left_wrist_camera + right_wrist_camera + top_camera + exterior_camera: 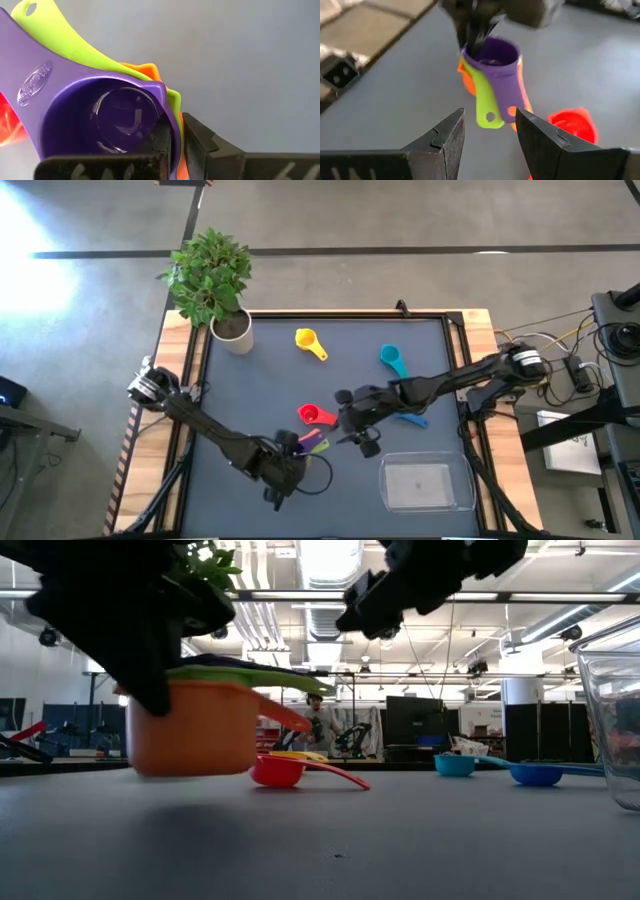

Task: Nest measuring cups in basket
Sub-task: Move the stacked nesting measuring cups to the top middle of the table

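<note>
My left gripper (290,460) is shut on a nested stack of three measuring cups (308,444): purple innermost, then green, then orange (195,728). The stack hangs just above the table near its front edge. My right gripper (490,131) is open, raised over mid-table (350,422), facing the stack without touching anything. The red cup (315,415) rests on its base between the two grippers. Yellow (310,343) and teal (392,360) cups lie farther back. The blue cup (412,419) is partly under the right arm. The clear basket (428,483) sits front right. My left gripper pinches the stacked rims (172,117) on the side away from the handles. One finger (161,145) is inside the purple cup and the other finger (200,145) is outside the orange wall. The stack is lifted clear and roughly upright, handles (30,75) pointing away from the gripper.
A white plant pot (232,330) stands at the far left corner. The table has raised wooden edges (185,380). Bare dark surface (260,390) lies between the pot and the stack. Cables and equipment (600,350) sit beyond the right edge.
</note>
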`<state>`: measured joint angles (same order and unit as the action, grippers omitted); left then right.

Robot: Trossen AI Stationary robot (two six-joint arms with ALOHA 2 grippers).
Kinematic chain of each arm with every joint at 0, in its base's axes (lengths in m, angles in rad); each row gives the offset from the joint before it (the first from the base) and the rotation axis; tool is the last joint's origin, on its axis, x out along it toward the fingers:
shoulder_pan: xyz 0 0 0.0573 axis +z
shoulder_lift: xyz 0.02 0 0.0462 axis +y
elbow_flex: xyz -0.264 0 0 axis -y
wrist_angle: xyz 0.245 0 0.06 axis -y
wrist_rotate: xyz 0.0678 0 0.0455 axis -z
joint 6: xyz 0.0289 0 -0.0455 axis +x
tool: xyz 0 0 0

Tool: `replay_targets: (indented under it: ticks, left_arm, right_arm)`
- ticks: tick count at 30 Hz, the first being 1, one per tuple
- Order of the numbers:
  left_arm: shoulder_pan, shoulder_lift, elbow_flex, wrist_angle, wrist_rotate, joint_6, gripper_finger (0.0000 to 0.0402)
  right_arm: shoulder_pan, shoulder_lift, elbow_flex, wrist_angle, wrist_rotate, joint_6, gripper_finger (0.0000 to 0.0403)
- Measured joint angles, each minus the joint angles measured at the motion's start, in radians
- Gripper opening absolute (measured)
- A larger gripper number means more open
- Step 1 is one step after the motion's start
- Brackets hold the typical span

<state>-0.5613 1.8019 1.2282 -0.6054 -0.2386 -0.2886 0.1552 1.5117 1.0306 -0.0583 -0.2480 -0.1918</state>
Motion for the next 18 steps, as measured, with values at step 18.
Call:
replay_targets:
  ticks: [18]
  left_arm:
    - [0.01, 0.008, 0.0, 0.029, 0.073, -0.014, 0.0046]
  right_arm:
    - [0.027, 0.16, 0.161, -0.109, 0.02, -0.019, 0.0164]
